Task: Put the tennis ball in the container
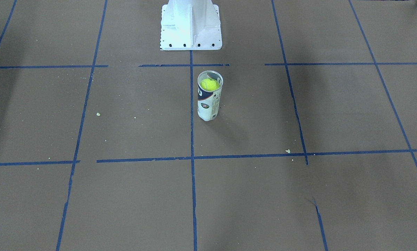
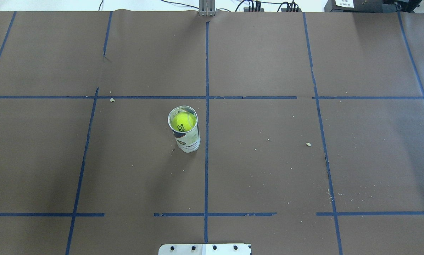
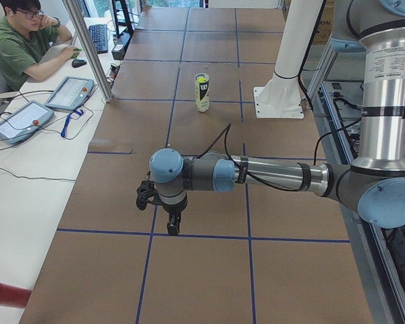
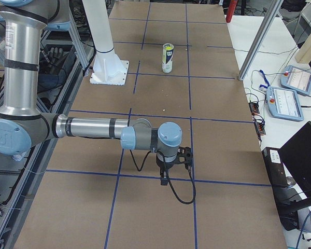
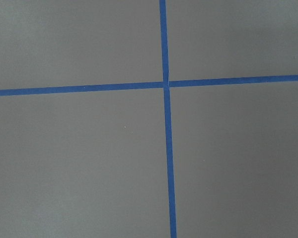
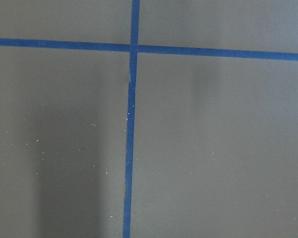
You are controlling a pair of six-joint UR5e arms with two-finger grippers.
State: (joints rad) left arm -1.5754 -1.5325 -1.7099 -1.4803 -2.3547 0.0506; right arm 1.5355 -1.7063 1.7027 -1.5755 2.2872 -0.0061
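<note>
The container point(image 1: 209, 104) stands upright near the table's middle, a clear can with a white label and a navy band. The tennis ball point(image 1: 210, 84) sits inside it, just below the open rim, and the overhead view looks down on the tennis ball point(image 2: 183, 121) in the container point(image 2: 188, 140). Both arms are far from it, stretched low over the table's two ends. The left gripper point(image 3: 173, 226) shows only in the exterior left view and the right gripper point(image 4: 165, 179) only in the exterior right view. Both point down at the paper, and I cannot tell whether they are open or shut. Each wrist view holds only brown paper and blue tape.
The white metal robot base point(image 1: 191, 28) stands behind the container. Blue tape lines point(image 2: 206, 141) grid the brown paper, with small crumbs point(image 2: 308, 144) scattered about. An operator point(image 3: 27, 44) sits at a side desk with teach pendants point(image 3: 20, 120).
</note>
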